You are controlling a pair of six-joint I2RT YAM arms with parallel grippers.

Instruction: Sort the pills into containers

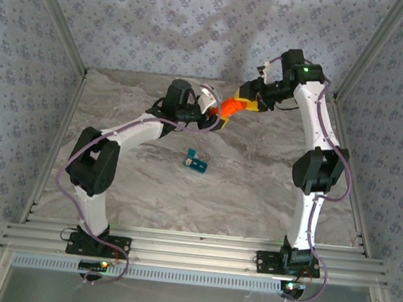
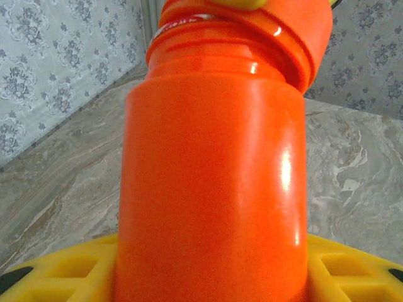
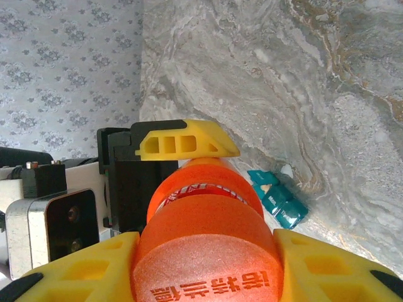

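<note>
Orange bottle (image 2: 214,176), base inside left hand (image 2: 211,282)

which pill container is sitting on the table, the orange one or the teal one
The teal compartment strip: it lies on the table, while the orange bottle is gripped up in the air.

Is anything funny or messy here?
Nothing has spilled. One funny thing: the orange pill bottle hangs sideways in the air, with the left tool gripping its body and the right tool gripping its cap, which sits crooked on the neck. The teal pill container on the table has one lid flipped up.
</note>
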